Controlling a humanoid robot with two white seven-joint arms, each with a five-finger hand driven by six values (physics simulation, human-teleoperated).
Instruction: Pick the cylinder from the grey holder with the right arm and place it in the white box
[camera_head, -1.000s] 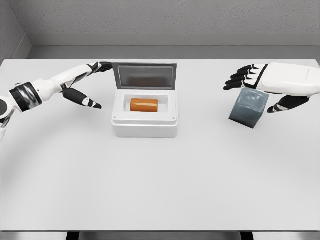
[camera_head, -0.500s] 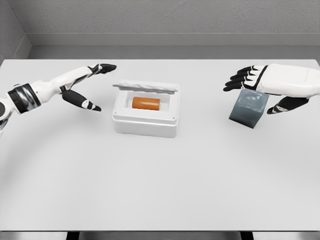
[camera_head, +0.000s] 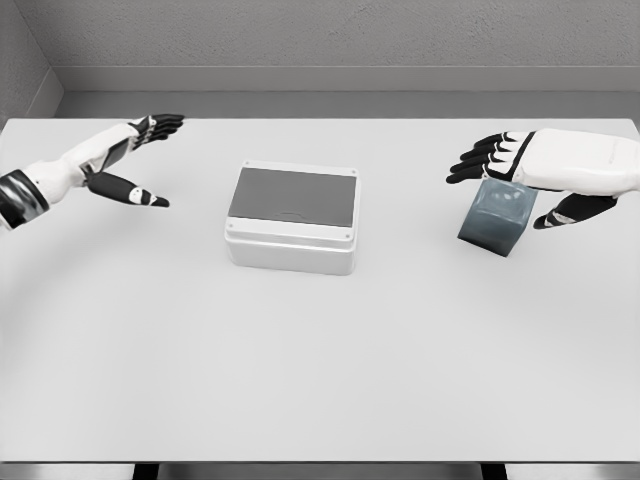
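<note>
Now, from my remote station, I logged the following:
White box (camera_head: 291, 232): it sat near the middle of the desk (camera_head: 320, 380) with its grey lid flat down and closed.
Cylinder: I could not see it anywhere — nothing of it showed on the desk or in the holder's visible face.
Grey holder (camera_head: 493, 223): it stood tilted at the desk's right side, well apart from the box.
Right hand (camera_head: 545, 172): it hovered just over the holder's top, fingers (camera_head: 478, 160) stretched out toward the left and spread, thumb pointing down beside the holder; it held nothing.
Left hand (camera_head: 125, 160): it hung over the desk's far left, well clear of the box — fingers extended and loose, thumb apart below them, nothing in its hold.
</note>
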